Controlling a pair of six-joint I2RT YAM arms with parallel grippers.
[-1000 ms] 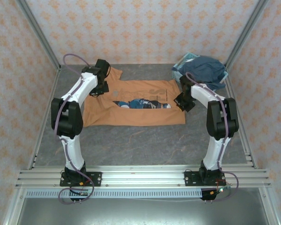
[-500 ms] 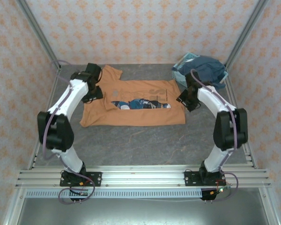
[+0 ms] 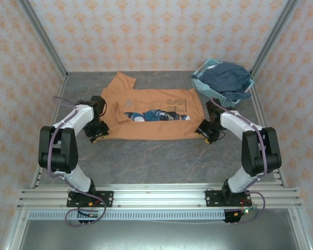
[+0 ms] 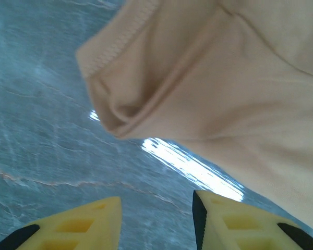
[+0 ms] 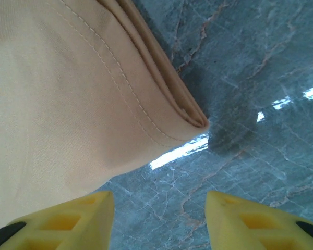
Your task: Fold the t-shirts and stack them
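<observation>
Matt cloth t-shirt (image 3: 146,130), glossy stone-look table (image 3: 161,159)

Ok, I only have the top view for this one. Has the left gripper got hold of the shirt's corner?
Observer: No. In the left wrist view the left gripper is open over the table, with the shirt corner just ahead of it.
Operator: And the right?
Observer: The right gripper is open too, the folded corner ahead of it, ungripped.
Operator: One layer there?
Observer: No, several stacked edges, the top one double-stitched.
</observation>
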